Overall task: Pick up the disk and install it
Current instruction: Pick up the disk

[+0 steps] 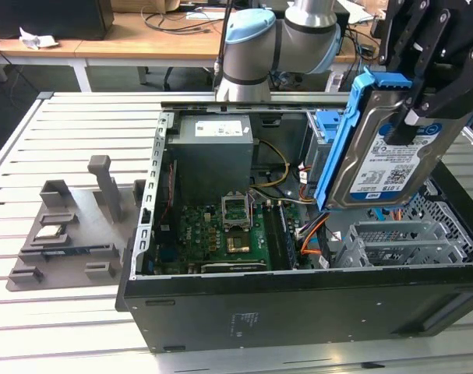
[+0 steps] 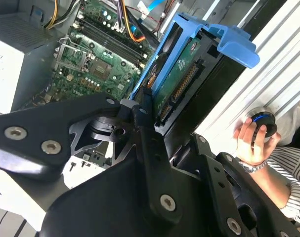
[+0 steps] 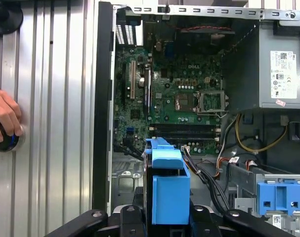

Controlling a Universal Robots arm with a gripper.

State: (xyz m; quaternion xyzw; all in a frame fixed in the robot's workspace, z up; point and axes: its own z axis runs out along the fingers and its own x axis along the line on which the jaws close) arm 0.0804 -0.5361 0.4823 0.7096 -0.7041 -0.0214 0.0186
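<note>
**Drive is dangling over the open tower, not seated yet**

So the gripper [image 1: 423, 109] is pinching the disk [image 1: 380, 152] between its jaws. It's clamping near one end, so the blue carrier's tab is poking out free at the far end.

It's holding the drive on edge and tilted, up above the open computer case [image 1: 298, 308]. That's on the exterior view's right, roughly over where the metal drive cage [image 1: 400, 241] is sitting.

My guess is it's being carried high and edge-on to keep it off the orange cables [image 1: 310, 234] and the motherboard [image 1: 220, 230]. Leaving the carrier's sides bare would also let them meet a bay.

The other blue part in the case nearby is a latch on a metal drive bay.

A person's hand [image 3: 4, 121] is resting on a round black knob [image 2: 262, 123] on the table beside the case, probably supervising.
</note>
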